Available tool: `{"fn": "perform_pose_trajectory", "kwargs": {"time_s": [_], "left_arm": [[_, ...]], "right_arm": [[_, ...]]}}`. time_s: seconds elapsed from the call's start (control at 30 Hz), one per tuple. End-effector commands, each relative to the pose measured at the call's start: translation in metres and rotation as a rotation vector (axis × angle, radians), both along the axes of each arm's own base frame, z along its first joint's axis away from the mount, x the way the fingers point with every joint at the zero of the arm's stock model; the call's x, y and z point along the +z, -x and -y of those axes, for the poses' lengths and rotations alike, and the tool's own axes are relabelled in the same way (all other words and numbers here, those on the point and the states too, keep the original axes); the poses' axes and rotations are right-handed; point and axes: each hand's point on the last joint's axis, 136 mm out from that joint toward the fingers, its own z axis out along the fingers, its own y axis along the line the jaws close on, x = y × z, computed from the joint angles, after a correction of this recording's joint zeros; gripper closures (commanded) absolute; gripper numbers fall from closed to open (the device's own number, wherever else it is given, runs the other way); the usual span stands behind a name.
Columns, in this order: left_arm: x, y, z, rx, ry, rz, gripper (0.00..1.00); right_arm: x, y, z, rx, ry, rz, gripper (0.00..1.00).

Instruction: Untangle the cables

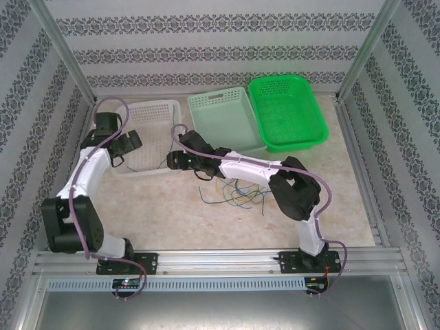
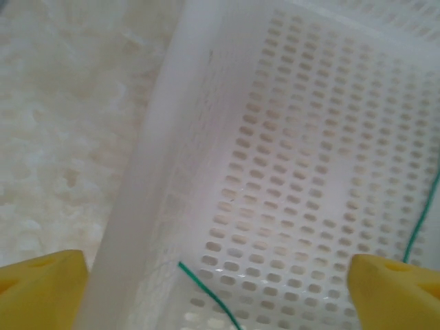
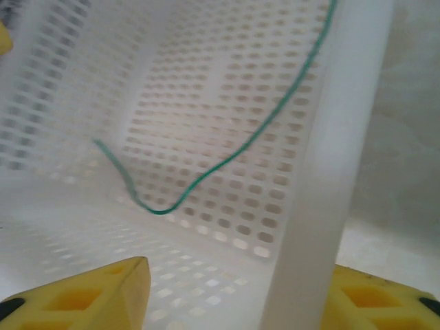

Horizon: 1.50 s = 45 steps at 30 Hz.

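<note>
Thin blue, yellow and green cables [image 1: 237, 194] lie tangled on the table [image 1: 172, 220], right of centre. Farther left, right gripper [image 3: 230, 302] and left gripper [image 2: 218, 292] gape open astride the walls of a white perforated plastic basket [image 1: 148, 113]. Inside, one dark green wire [image 3: 227, 161] slants away, nearest the right gripper.

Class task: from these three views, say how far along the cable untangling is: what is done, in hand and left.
Done: one green cable is in the white basket. In hand: nothing; the left tool and right tool are open, each astride a basket rim. Left: the other cables, blue, yellow and green, lie crossed on the table.
</note>
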Motion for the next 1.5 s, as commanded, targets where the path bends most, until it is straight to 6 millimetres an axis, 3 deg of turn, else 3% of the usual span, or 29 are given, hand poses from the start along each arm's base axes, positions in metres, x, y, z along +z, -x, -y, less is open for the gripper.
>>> {"fn": "perform_pose_trajectory", "kwargs": {"time_s": [0.0,0.17,0.33,0.5,0.67,0.83,1.0,1.17,1.3,1.47], "left_arm": [[0.026,0.011,0.011,-0.011,0.016,0.072,0.0],[0.054,0.024,0.054,-0.152,0.022,0.148,0.0],[0.078,0.047,0.065,-0.173,-0.069,0.201,0.0],[0.078,0.055,0.066,-0.176,-0.058,0.191,0.0],[0.075,0.066,0.096,-0.242,0.035,0.203,0.0],[0.055,0.087,0.148,-0.368,0.106,0.194,0.0],[0.033,0.113,0.198,-0.483,0.163,0.156,0.0],[-0.011,0.142,0.254,-0.568,0.271,0.067,0.0],[-0.05,0.153,0.284,-0.556,0.352,-0.014,0.0],[-0.063,0.142,0.303,-0.518,0.427,0.006,0.02]], "right_arm": [[0.058,0.011,-0.009,0.065,-0.102,0.106,0.36],[0.085,0.02,0.001,0.097,-0.107,0.215,0.32],[0.091,0.025,0.023,0.094,-0.051,0.279,0.28],[0.083,0.033,0.035,0.121,-0.014,0.268,0.27],[0.073,0.037,0.07,0.056,0.013,0.283,0.27],[0.046,0.044,0.119,0.011,0.105,0.24,0.3],[0.031,0.06,0.165,-0.047,0.139,0.235,0.32],[0.0,0.075,0.212,-0.151,0.191,0.157,0.32],[-0.024,0.088,0.228,-0.18,0.191,0.082,0.33],[-0.039,0.095,0.232,-0.188,0.206,0.041,0.33]]}}
